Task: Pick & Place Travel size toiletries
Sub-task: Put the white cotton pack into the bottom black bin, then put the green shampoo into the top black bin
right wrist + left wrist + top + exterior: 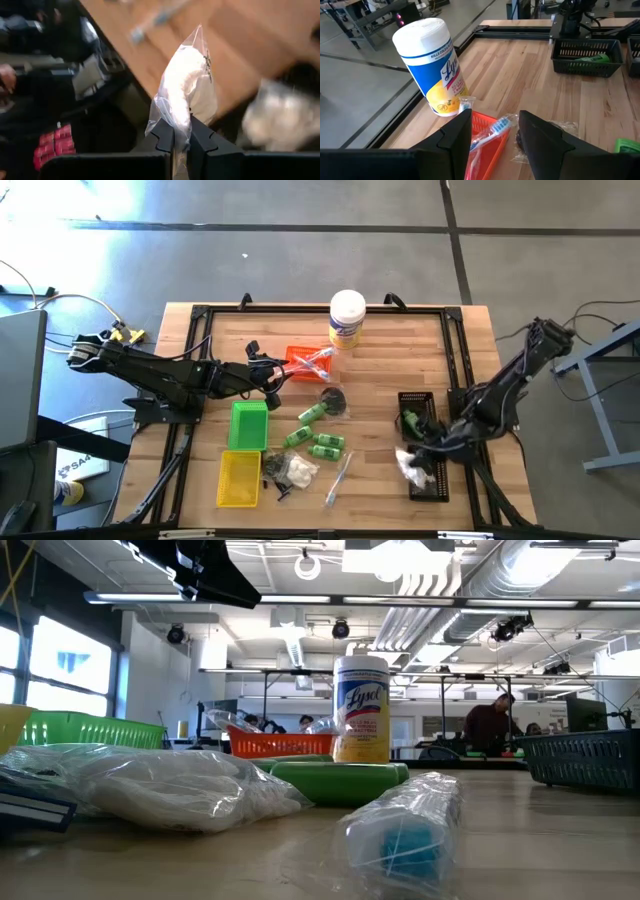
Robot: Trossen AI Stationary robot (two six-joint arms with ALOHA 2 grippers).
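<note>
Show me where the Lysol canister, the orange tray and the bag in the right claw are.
Lysol canister (440, 70), left wrist view, label.
Orange tray (300, 366), high view, rim.
Bag of white fluff (187, 85), right wrist view, middle.

Beside the white canister (347, 318) lies the orange tray (300, 366); green bottles (318, 432), then green tray (248, 426) and yellow tray (239, 478), lie farther off.

Green tubes (318, 430): four lay loose mid-table, close together, on their sides.
Toothbrush in wrap (492, 134): blue-headed, slanted over the orange tray's (481, 150) rim.
Second wrapped stick (338, 477): lay flat near the table's front edge.
Cotton bag (186, 85): clear, white fluff inside, pinched upright by its lower edge.
Cotton bag on table (298, 470): beside small black pieces (272, 468).
</note>
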